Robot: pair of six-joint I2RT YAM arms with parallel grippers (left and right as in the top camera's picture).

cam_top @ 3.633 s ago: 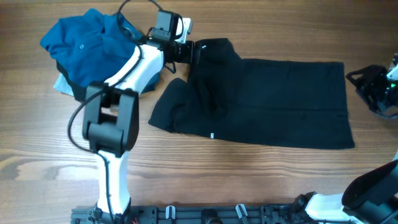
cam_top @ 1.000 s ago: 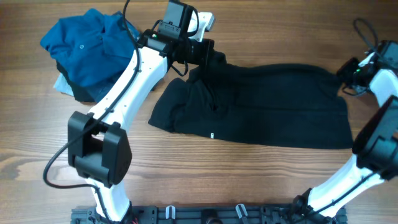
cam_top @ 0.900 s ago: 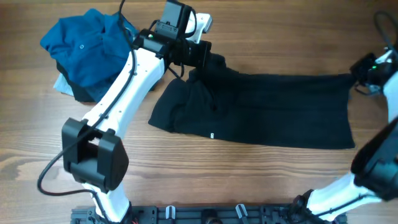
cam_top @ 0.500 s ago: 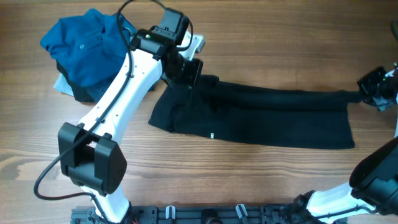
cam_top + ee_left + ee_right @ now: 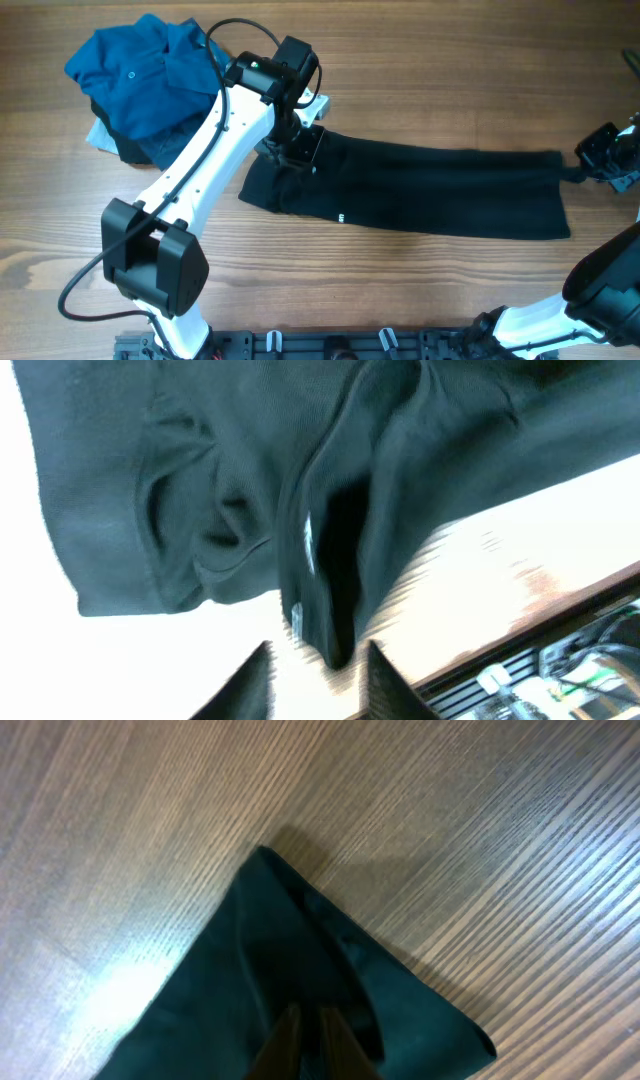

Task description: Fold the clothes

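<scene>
Overhead: the trousers lie as a long band across the counter (image 5: 400, 290), stretched between your 2 arms. The left pincer (image 5: 300, 150) is over their waist end and the right pincer (image 5: 592, 165) is at the far corner. Lay the fold flat with edges matched before you let go.

Left wrist: the jaws stand apart, with a hanging fold of trousers (image 5: 330, 590) between them, not pinched.

Right wrist: the jaws are nearly closed, nipping the trousers (image 5: 250, 980) at their corner. Hold that end taut and low.
</scene>
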